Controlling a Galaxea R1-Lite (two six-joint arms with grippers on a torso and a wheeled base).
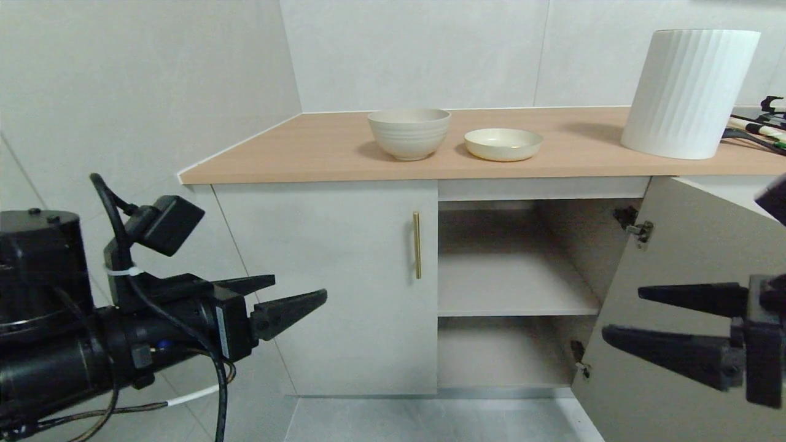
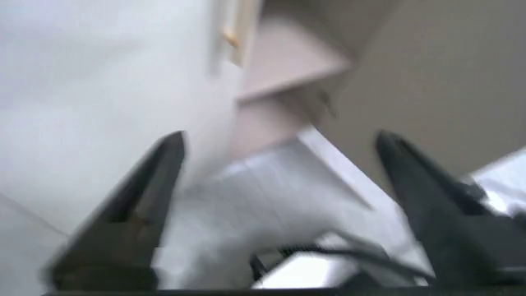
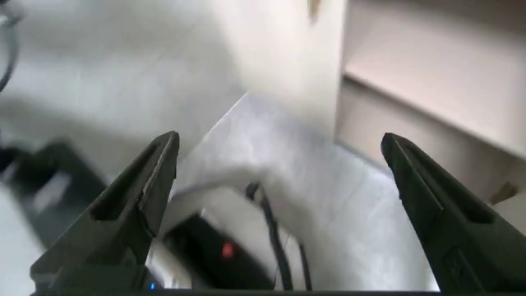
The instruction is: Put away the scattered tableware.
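A cream ribbed bowl and a shallow cream plate sit side by side on the wooden countertop. Below them the cabinet's right door hangs open, showing a bare shelf. My left gripper is open, low at the left, in front of the shut left door. My right gripper is open at the lower right, in front of the open door. In the wrist views each gripper, left and right, has nothing between its fingers.
A tall white ribbed container stands on the counter at the right, with some utensils behind it. The left door has a gold handle. Tiled walls enclose the counter's left and back. Grey floor lies below the cabinet.
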